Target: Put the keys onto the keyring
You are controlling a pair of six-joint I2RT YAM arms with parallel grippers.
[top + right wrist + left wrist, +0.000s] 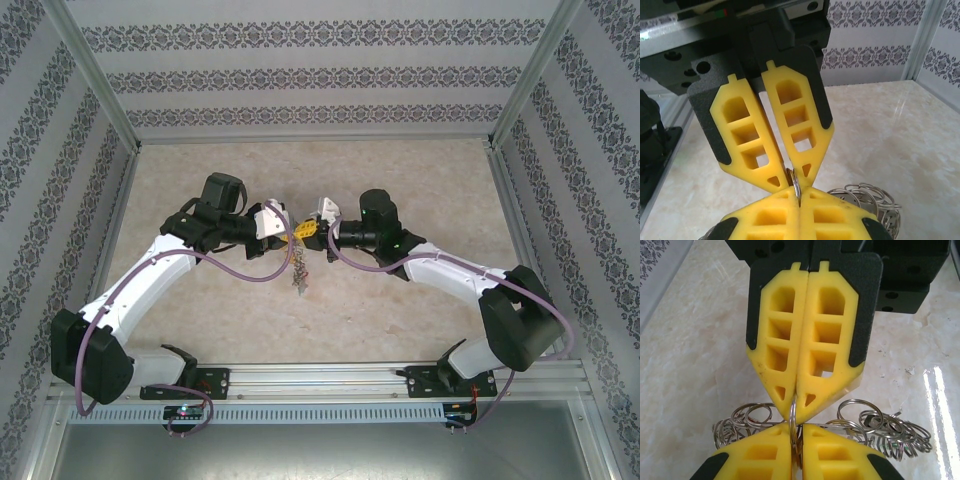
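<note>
left gripper (796, 429) yellow, black | keyring (792, 412) silver | table (690, 365) beige marbled | walls (300, 75) grey floral stripes

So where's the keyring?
In the left wrist view, the keyring is pinched between the left gripper below and the right gripper above, over the table.

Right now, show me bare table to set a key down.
Bare: the far table strip by the back wall, and the near stretch before the rail. Crowded: centre, where left gripper and right gripper pinch the keyring by a bundle of rings.
</note>
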